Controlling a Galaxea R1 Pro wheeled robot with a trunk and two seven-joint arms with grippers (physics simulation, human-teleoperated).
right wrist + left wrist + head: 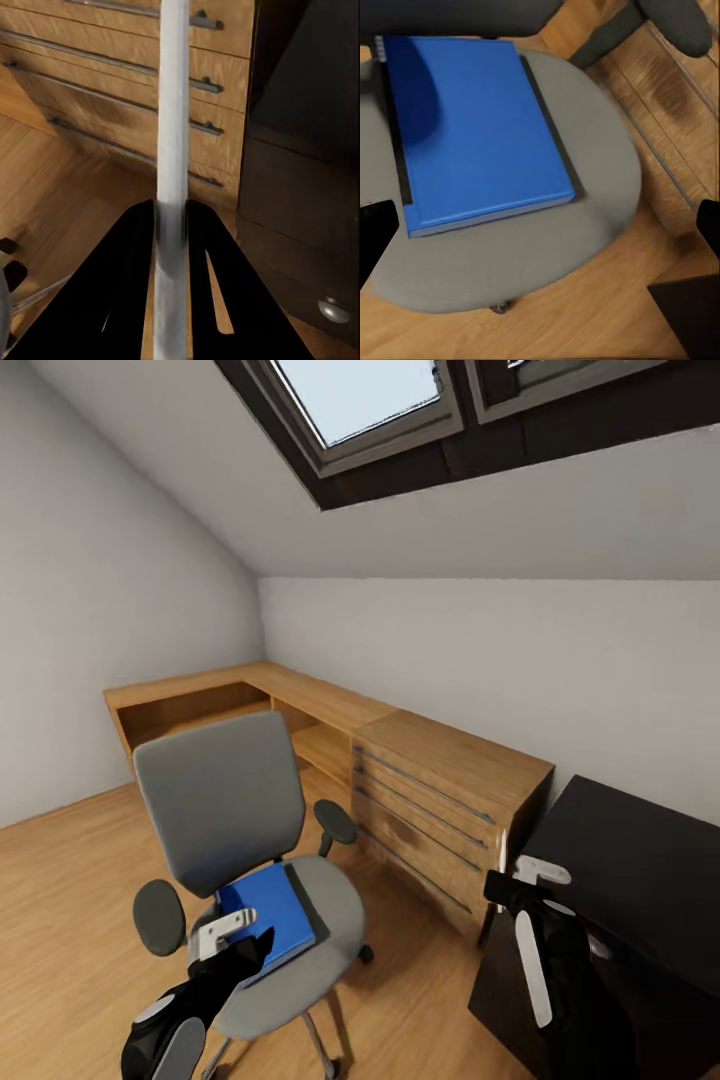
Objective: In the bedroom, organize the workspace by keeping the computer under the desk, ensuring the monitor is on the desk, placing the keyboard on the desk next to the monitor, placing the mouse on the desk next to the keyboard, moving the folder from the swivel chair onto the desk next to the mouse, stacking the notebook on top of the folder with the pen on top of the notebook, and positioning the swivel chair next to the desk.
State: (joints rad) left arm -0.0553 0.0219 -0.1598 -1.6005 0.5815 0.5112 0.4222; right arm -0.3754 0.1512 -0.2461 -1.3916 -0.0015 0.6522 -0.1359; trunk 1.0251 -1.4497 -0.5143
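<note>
Lying flat: bright blue folder [472, 135]

Soft skylight daylight, blurry renders

A small attic room is shown. A white sloped ceiling [520, 510] fills the top of the frame, with a dark-framed skylight [365, 395] set at upper centre, pale sky seen through it. Plain white walls [480, 650] meet in a corner left of centre. A light wood floor [70, 880] is laid across the lower left. A low L-shaped wooden shelf unit [250, 695] is run along the walls, joined at centre right by a wooden drawer unit [440, 800] with long metal handles.
</note>
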